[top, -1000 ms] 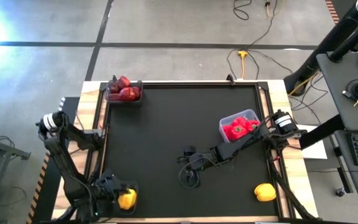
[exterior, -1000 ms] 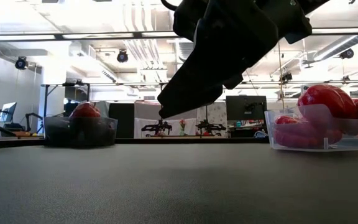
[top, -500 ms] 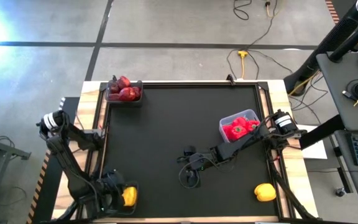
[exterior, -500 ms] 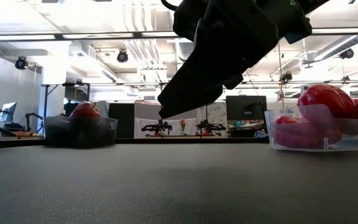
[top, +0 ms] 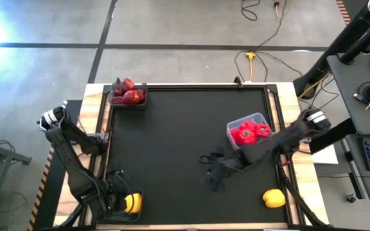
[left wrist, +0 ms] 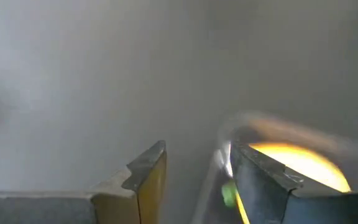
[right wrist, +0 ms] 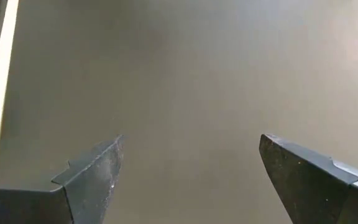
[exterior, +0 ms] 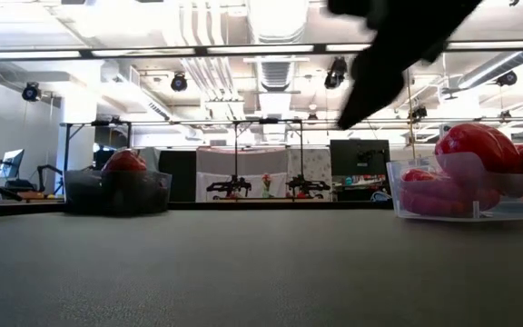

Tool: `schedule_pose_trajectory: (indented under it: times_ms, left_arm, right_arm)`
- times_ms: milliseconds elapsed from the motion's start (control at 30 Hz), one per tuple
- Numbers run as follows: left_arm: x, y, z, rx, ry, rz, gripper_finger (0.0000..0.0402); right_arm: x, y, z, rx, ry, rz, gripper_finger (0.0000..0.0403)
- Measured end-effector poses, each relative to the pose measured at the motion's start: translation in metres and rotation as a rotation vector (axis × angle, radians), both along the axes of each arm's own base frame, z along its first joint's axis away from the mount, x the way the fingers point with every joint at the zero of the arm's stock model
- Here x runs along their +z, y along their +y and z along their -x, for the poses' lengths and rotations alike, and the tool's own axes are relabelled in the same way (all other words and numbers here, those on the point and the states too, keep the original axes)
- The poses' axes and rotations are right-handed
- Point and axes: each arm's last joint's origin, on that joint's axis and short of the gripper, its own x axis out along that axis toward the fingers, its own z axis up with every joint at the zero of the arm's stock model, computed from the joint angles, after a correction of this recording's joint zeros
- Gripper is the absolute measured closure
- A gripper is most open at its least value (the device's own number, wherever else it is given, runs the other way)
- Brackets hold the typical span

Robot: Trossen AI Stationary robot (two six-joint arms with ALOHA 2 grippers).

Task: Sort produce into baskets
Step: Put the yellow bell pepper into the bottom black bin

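The black table mat [top: 172,141] serves as the landmark here. At its far left corner sits a greyish tub [top: 128,96] holding dark maroon fruit [top: 128,92], seen in the low view as a dark tub with a red fruit showing above its rim [exterior: 121,162]. Toward the mat's right side, a clear tub [top: 248,130] holds red bell peppers [top: 246,133], which in the low view bulge above the tub's wall [exterior: 475,150]. A lone yellow bell pepper [top: 273,198] lies on the mat near its near right corner, well apart from any tub. At the mat's near left corner a third tub [top: 135,215] holds another yellow pepper [top: 132,203]. The left gripper [top: 115,200] is down at this tub, its fingers [left wrist: 143,180] spread, one to each side of the tub wall, with the yellow pepper [left wrist: 297,163] just past the inner finger and not grasped. The right gripper [top: 212,174] hangs over the bare middle of the mat, between the clear tub and the mat's near edge; its fingers [right wrist: 92,171] stand wide apart over empty mat, holding nothing.
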Motion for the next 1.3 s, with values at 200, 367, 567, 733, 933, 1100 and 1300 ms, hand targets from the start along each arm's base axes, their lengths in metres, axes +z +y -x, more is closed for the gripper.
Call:
schedule_pose_trajectory:
  times_ms: [200,367,567,733,933,1100,1300]
  left_arm:
    - [0.005,-0.004,0.002,-0.029,0.114,0.094,0.0248]
    - [0.010,0.001,-0.009,-0.115,0.157,0.062,0.0266]
    - [0.029,0.023,-0.038,-0.118,0.142,0.030,0.0287]
    - [0.036,0.031,-0.066,-0.099,0.018,0.010,0.0288]
    - [0.031,0.025,-0.087,-0.239,-0.063,-0.081,0.0288]
    - [0.029,0.023,-0.098,-0.219,-0.167,-0.213,0.0288]
    - [0.028,0.020,-0.108,-0.138,-0.281,-0.310,0.0288]
  right_arm:
    - [0.027,0.035,0.065,-0.147,0.139,-0.077,0.0037]
    - [0.032,0.054,0.118,-0.315,0.426,-0.226,0.0037]
    - [0.027,0.059,0.148,-0.387,0.781,-0.255,0.0037]
    - [0.020,0.068,0.157,-0.260,0.838,-0.165,0.0037]
    - [0.019,0.077,0.168,-0.251,0.962,-0.214,0.0037]
    - [0.020,0.082,0.174,-0.189,1.004,-0.223,0.0037]
    - [0.019,0.088,0.184,-0.013,0.990,-0.167,0.0037]
